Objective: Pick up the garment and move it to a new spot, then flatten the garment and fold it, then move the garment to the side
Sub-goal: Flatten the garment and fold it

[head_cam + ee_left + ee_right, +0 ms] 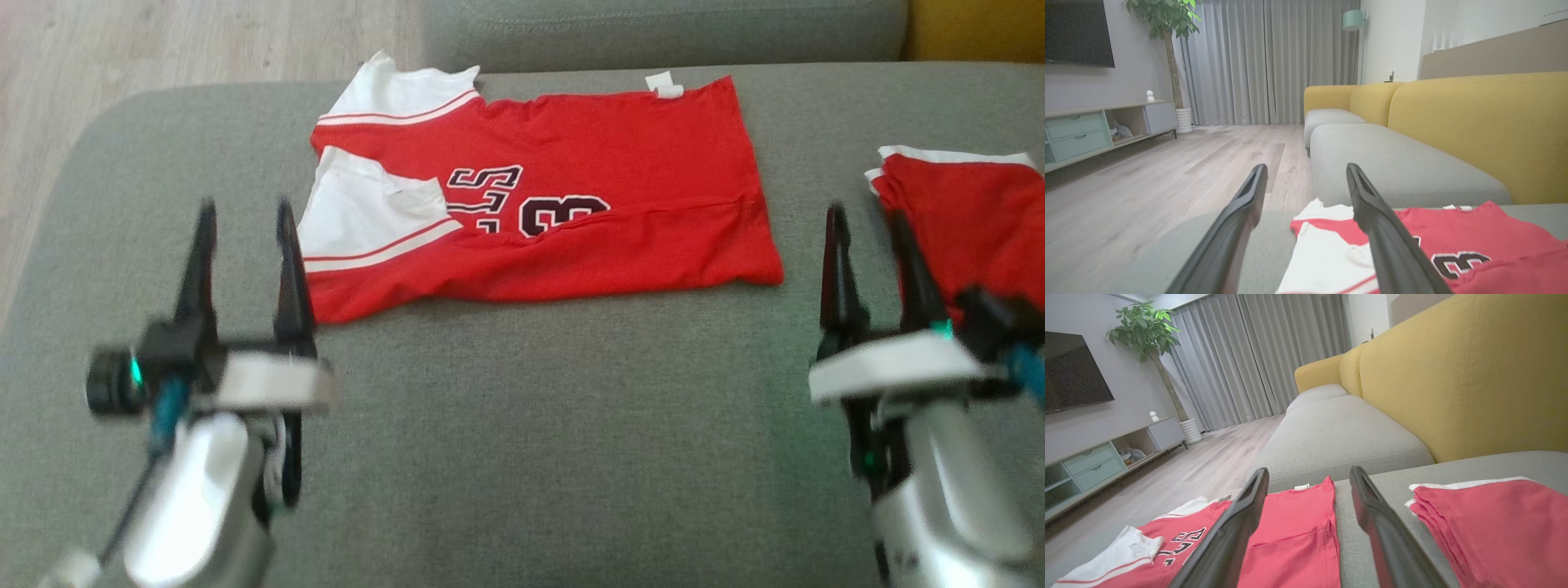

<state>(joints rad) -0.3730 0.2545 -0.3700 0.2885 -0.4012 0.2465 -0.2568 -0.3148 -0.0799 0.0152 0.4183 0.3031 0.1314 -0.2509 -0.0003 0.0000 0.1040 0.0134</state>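
**Left tool** (244, 209): is carrying two long matt-black fingers (1241, 212), each tapering to a narrow tip and showing a shallow recess on its inner face near the end. A black block (175, 347) is sitting at their base, with a small green light glowing on it and a round black knob (108, 381) sticking out at its outer side. A white collar (269, 382) is ringing the wrist. A blue cable (166, 412) is running beside the glossy silver forearm (196, 498).

**Right tool** (864, 214): is showing the same black fingers, white collar, green light, blue cable and silver casing.
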